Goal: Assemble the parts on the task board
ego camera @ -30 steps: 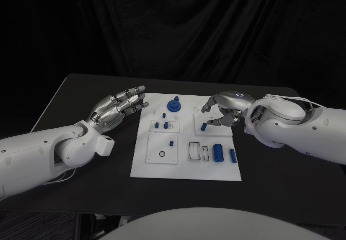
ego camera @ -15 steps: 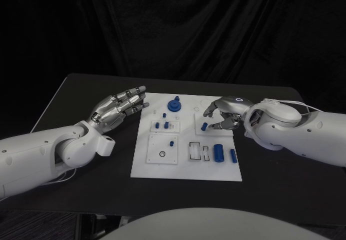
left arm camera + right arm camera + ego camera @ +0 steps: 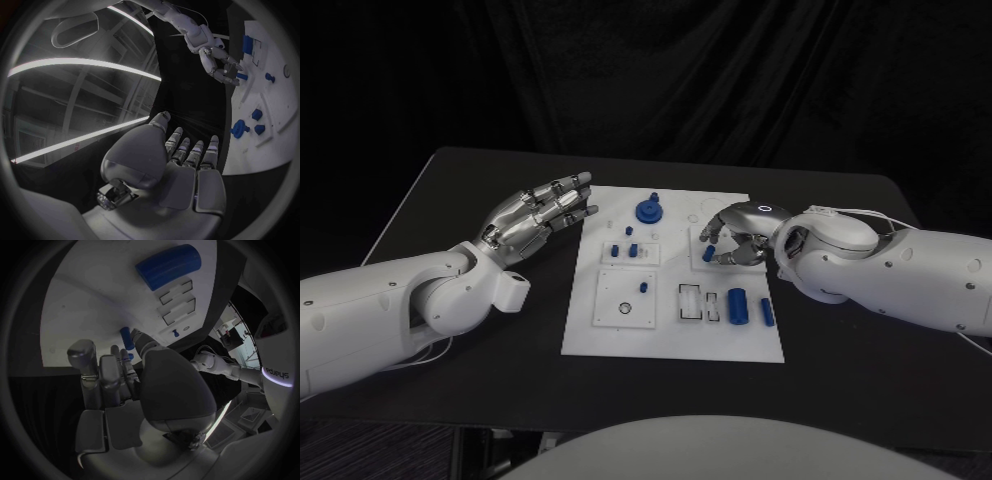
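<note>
Small blue peg (image 3: 708,254) at board centre, toward two o'clock, between the right hand's parted fingers, not yet gripped, above a raised white square; smooth, round, plastic-looking, also seen at the fingertips (image 3: 127,347) in the right wrist view. Whether seated in its hole or not: cannot tell.

Around it on the board (image 3: 610,338), a flat matte white plate: blue knob (image 3: 648,211) standing upright at twelve o'clock, with a wide round base and thin stem; short pegs (image 3: 629,248) at ten o'clock, apparently in their sockets; a thick cylinder (image 3: 736,302) and a thinner pin (image 3: 766,310) lying flat at five o'clock, near empty rectangular slots. Roughly midway, by that showing: upper pieces placed, the lower pair probably left to fit.

Further out at nine o'clock, left hand (image 3: 538,217) off the board's edge over the black table (image 3: 473,180), holding nothing, silver fingers (image 3: 200,155) straight and side by side.
</note>
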`<control>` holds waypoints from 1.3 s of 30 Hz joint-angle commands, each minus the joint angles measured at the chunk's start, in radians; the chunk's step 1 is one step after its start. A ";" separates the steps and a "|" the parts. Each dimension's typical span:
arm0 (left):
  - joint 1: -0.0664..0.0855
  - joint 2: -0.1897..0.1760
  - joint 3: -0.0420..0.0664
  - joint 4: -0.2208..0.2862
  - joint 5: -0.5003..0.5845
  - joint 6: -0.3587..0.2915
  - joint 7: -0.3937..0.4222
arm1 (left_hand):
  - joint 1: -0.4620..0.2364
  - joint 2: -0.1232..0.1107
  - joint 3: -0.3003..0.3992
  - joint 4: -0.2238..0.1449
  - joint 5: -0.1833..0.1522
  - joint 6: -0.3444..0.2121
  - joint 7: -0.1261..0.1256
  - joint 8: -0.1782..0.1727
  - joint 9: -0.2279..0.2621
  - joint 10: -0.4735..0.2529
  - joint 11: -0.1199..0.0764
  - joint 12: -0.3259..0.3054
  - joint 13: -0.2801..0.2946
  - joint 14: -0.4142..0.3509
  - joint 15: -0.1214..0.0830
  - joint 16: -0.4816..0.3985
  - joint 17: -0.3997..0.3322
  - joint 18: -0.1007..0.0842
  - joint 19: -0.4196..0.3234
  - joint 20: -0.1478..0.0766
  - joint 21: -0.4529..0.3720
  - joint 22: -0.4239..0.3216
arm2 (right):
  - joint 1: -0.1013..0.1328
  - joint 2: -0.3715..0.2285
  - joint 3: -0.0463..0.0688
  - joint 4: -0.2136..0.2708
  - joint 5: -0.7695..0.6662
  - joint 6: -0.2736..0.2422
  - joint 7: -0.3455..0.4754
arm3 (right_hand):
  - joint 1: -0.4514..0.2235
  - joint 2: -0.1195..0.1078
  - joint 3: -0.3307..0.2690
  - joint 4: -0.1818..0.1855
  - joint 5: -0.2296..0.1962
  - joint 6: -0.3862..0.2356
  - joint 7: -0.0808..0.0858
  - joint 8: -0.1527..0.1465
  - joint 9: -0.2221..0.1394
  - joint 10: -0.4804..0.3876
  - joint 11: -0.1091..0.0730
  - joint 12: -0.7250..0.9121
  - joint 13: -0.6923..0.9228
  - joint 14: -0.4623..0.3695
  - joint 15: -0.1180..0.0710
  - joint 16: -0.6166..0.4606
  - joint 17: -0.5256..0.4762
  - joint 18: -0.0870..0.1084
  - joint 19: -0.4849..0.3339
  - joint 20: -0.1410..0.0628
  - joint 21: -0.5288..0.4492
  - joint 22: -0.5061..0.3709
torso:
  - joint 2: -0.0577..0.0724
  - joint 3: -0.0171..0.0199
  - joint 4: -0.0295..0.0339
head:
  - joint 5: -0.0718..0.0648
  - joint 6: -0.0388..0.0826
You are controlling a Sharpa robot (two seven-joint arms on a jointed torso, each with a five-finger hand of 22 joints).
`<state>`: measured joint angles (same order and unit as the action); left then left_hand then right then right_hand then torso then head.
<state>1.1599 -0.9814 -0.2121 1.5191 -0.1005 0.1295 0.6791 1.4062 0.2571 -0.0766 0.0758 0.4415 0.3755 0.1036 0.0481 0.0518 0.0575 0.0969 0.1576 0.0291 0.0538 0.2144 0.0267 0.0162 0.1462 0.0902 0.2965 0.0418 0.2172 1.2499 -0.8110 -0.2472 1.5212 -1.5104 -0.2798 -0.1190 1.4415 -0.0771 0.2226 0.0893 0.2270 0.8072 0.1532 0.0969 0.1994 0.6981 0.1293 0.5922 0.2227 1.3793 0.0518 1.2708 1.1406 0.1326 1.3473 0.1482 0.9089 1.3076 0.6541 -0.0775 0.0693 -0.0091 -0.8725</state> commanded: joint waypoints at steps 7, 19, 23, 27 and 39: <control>-0.003 0.001 0.001 0.000 0.004 0.014 0.071 | -0.007 0.000 0.006 0.002 0.005 0.007 0.003 0.007 0.002 0.002 -0.006 0.005 0.000 -0.001 0.005 0.004 0.000 -0.005 0.005 -0.003 0.004 0.000 | -0.021 0.027 0.001 -0.036 -0.001 -0.015 0.032 | 0.013 -0.004 0.035 -0.001 0.040 0.049 0.005 0.027 0.004 0.050 -0.005 -0.029 -0.030 0.006 -0.011 0.005 0.003 -0.013 0.008 -0.007 0.011 0.106 | 0.000 0.0002 -0.0004 | -0.001 0.000; -0.005 0.001 0.001 -0.002 0.004 0.019 0.067 | -0.008 0.002 0.010 0.000 0.006 0.012 0.005 0.008 0.002 0.002 -0.005 0.006 0.000 -0.001 0.005 0.005 0.000 -0.005 0.006 -0.003 0.004 -0.001 | -0.028 0.034 0.001 -0.045 -0.002 -0.041 0.037 | 0.036 -0.001 0.091 -0.016 0.069 0.147 0.002 0.086 0.040 0.169 -0.030 -0.040 -0.049 0.019 -0.032 0.016 0.012 -0.017 0.021 -0.025 0.043 0.112 | -0.001 -0.0001 -0.0009 | 0.000 0.000; -0.005 0.000 0.001 -0.002 0.004 0.019 0.065 | -0.008 0.002 0.010 0.000 0.006 0.012 0.005 0.008 0.002 0.002 -0.005 0.006 0.000 -0.001 0.005 0.005 0.000 -0.005 0.006 -0.003 0.004 -0.001 | -0.028 0.032 0.001 -0.042 -0.007 -0.053 0.036 | 0.039 -0.001 0.096 -0.023 0.073 0.168 -0.005 0.103 0.055 0.197 -0.039 -0.036 -0.047 0.022 -0.039 0.018 0.014 -0.018 0.024 -0.032 0.051 0.114 | 0.000 0.0001 -0.0023 | 0.003 0.000; -0.006 -0.001 0.001 -0.002 0.004 0.020 0.065 | -0.008 0.002 0.011 0.000 0.006 0.015 0.005 0.008 0.003 0.002 -0.004 0.006 0.000 -0.001 0.005 0.005 0.000 -0.005 0.006 -0.003 0.004 -0.001 | -0.028 0.026 0.002 -0.031 -0.010 -0.081 0.037 | 0.044 0.002 0.096 -0.036 0.073 0.193 -0.017 0.135 0.083 0.239 -0.054 -0.024 -0.037 0.027 -0.052 0.019 0.015 -0.020 0.030 -0.043 0.065 0.116 | -0.001 0.0000 -0.0007 | 0.001 0.000; -0.008 0.000 0.001 -0.003 0.004 0.018 0.062 | -0.008 0.003 0.012 0.000 0.007 0.016 0.006 0.009 0.003 0.002 -0.004 0.006 0.000 -0.001 0.005 0.005 0.000 -0.006 0.006 -0.003 0.004 0.000 | 0.007 -0.003 0.006 0.042 -0.025 -0.108 0.022 | 0.045 0.003 0.096 -0.041 0.073 0.199 -0.020 0.147 0.095 0.247 -0.058 -0.025 -0.034 0.031 -0.056 0.021 0.019 -0.022 0.034 -0.047 0.074 0.118 | -0.001 -0.0002 -0.0001 | 0.005 0.000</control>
<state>1.1543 -0.9825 -0.2120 1.5155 -0.1005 0.1361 0.6791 1.4063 0.2571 -0.0711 0.0759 0.4415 0.3863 0.1072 0.0519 0.0536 0.0575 0.0969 0.1576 0.0291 0.0538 0.2144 0.0266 0.0162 0.1464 0.0901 0.2965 0.0418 0.2173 1.2499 -0.8110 -0.2433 1.5522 -1.5169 -0.3545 -0.0885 1.4756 -0.0721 0.3175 0.0548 0.2964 1.0008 0.1330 0.2391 0.2955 0.9379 0.0695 0.5652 0.1869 1.4123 0.0025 1.2863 1.1583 0.1236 1.3812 0.1071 0.9774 1.3074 0.6534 -0.0774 0.0685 -0.0056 -0.8725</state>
